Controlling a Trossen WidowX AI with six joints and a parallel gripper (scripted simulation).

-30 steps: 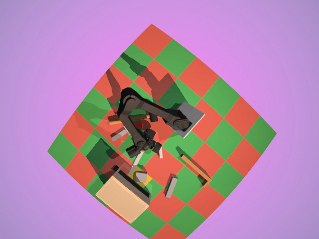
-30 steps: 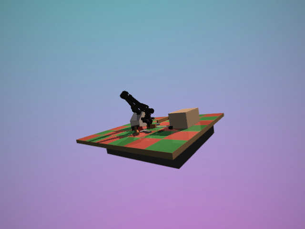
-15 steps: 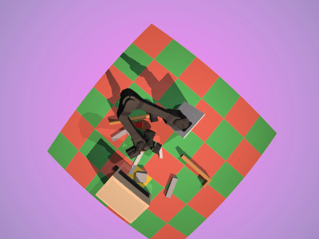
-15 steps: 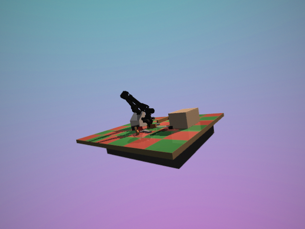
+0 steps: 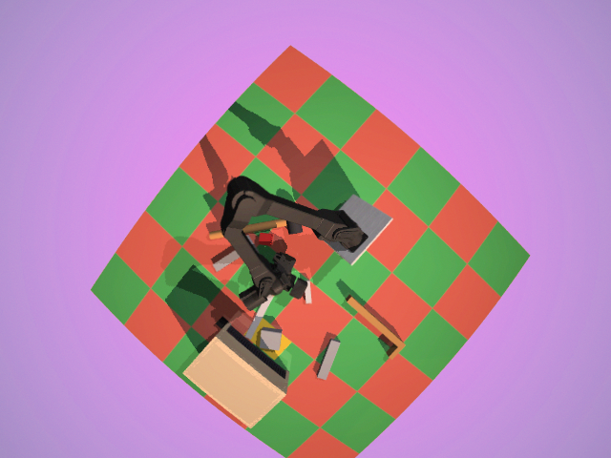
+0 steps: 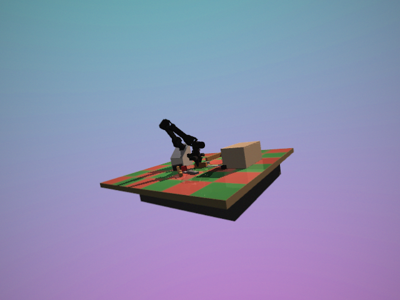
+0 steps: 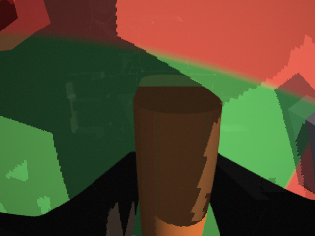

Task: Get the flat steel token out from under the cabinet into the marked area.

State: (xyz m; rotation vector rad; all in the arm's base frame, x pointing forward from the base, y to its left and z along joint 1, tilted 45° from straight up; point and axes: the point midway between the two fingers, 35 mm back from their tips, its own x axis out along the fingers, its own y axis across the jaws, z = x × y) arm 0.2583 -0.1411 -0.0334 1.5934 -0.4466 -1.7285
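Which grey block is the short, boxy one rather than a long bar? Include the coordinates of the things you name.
The boxy block [image 5: 270, 340] on the yellow patch [image 5: 285, 342], just in front of the cabinet [image 5: 234, 382] [image 6: 233, 158]. The right-hand bar [image 5: 327, 360] and left-hand bar [image 5: 224, 260] [image 6: 193, 172] are elongated and off the yellow.
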